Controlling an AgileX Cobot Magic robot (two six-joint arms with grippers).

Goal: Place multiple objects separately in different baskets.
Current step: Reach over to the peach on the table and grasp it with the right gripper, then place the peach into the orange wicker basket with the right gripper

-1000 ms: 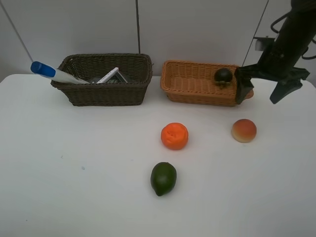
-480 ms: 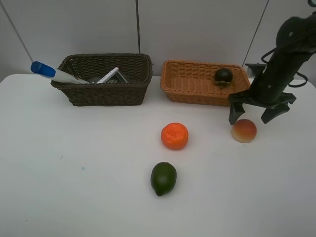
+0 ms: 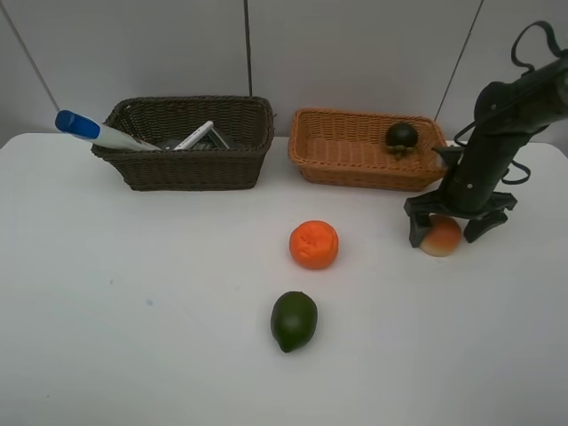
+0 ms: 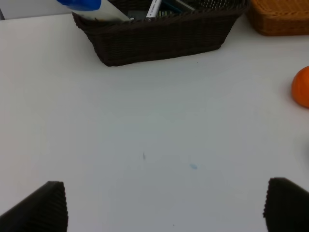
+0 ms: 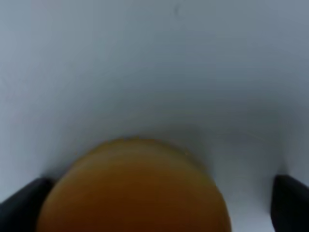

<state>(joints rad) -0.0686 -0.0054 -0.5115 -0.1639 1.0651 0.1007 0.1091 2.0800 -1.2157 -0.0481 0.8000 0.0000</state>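
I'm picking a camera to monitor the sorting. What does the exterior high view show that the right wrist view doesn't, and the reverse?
Only the exterior high view: the dark brown basket with the blue-capped tube poking over its rim, the orange-tan basket holding a dark round fruit, plus the loose orange and lime.
Only the right wrist view: no new object, just a blurred close-up of dark fingertips flanking the fruit.
Both: the peach on the white table, with the open right claw straddling it.
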